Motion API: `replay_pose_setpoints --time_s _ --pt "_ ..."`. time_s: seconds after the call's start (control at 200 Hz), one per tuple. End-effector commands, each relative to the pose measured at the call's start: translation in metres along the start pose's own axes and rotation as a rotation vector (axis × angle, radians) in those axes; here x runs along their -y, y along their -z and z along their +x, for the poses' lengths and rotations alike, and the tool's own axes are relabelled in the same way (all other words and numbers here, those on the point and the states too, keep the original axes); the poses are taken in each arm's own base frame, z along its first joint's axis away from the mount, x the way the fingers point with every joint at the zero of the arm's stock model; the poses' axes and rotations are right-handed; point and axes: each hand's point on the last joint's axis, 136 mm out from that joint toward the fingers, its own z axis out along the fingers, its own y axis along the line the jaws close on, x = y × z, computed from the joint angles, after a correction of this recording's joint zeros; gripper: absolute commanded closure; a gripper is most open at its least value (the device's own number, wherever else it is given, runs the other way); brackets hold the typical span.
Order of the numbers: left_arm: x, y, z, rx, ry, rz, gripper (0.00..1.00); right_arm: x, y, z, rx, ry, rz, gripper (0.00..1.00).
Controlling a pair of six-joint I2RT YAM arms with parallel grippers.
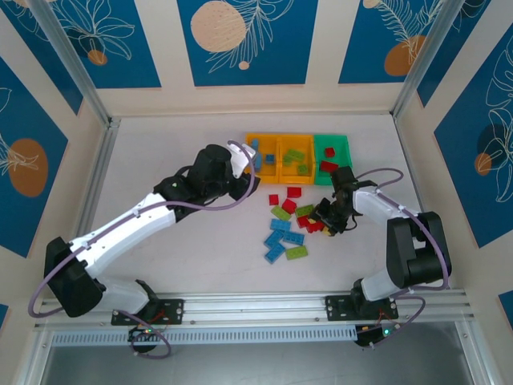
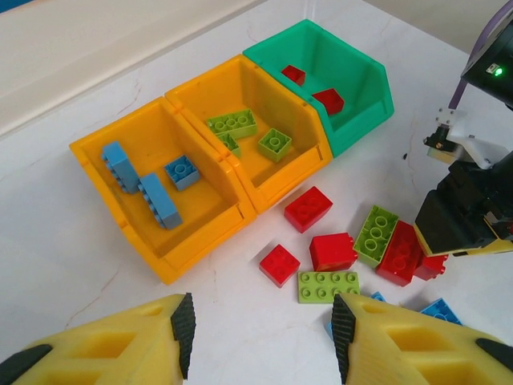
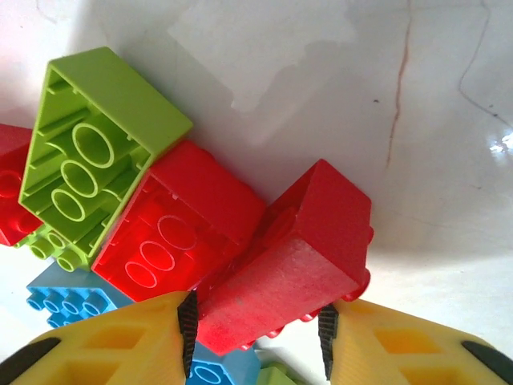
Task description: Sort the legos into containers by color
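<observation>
From above, the three joined bins (image 1: 280,136) are sitting by the desk's far edge, right of its middle. A loose heap of bricks (image 1: 290,233) is lying between them and the near edge. The left fingers (image 1: 243,166) are hovering just beside the left orange bin (image 1: 258,136), and the right fingers (image 1: 327,218) are reaching into the heap's right side.

In the left wrist view, the left fingers (image 2: 183,321) are standing apart with nothing between them. The left orange bin (image 2: 120,124) is holding three blue bricks (image 2: 156,200). The middle orange bin (image 2: 276,180) is holding three lime green bricks (image 2: 232,123), and the green bin (image 2: 361,120) two red bricks (image 2: 329,100). So the colours are being kept apart, but judging by the heap, well over half the sorting is waiting.

In the right wrist view, the right fingers (image 3: 186,321) are standing open around a red brick (image 3: 280,265), not yet closed on it. It is touching a second red brick (image 3: 176,233) and is presumably heading for the green bin.
</observation>
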Motion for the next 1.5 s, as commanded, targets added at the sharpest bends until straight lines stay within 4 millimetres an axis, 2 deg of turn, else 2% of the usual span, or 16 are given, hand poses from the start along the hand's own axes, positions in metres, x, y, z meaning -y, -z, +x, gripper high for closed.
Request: replay_pose_setpoints --time_s 0.0,0.06,0.24,0.47,0.675,0.83,1.0,1.135,1.26,1.325,1.385,1.495 --pt "0.003 0.002 -0.016 0.036 -0.004 0.023 0.50 0.028 -0.004 0.008 -0.009 -0.048 0.088 0.53" --pt "0.003 0.001 -0.015 0.034 -0.003 0.024 0.49 0.032 -0.001 0.008 0.006 -0.050 0.094 0.45" --pt "0.005 -0.002 -0.014 0.030 0.000 0.035 0.49 0.041 0.008 0.003 0.046 -0.088 0.102 0.41" --pt "0.005 -0.005 -0.009 0.021 0.010 0.038 0.48 0.050 0.009 -0.010 0.071 -0.152 0.087 0.27" --pt "0.006 -0.007 -0.005 0.014 0.017 0.041 0.48 0.043 0.011 -0.027 0.099 -0.188 0.030 0.26" --pt "0.006 -0.009 -0.003 0.008 0.016 0.041 0.48 0.037 0.011 -0.040 0.103 -0.192 0.021 0.34" --pt "0.005 -0.009 -0.001 0.004 0.014 0.036 0.48 0.039 0.003 -0.039 0.082 -0.196 0.027 0.39" --pt "0.005 -0.008 0.002 -0.002 0.013 0.036 0.48 0.040 0.005 -0.032 0.066 -0.201 0.025 0.57" --pt "0.005 -0.004 0.003 -0.002 0.008 0.038 0.48 0.032 0.028 -0.031 0.131 -0.184 -0.014 0.75" --pt "0.007 -0.002 0.002 0.003 0.005 0.048 0.47 0.025 0.048 -0.038 0.203 -0.169 -0.039 0.78" --pt "0.012 0.000 0.001 0.011 -0.002 0.077 0.46 0.014 0.071 -0.053 0.311 -0.140 -0.065 0.78" --pt "0.022 -0.001 0.001 0.011 -0.008 0.136 0.43 -0.010 0.117 -0.101 0.544 -0.059 -0.066 0.79"
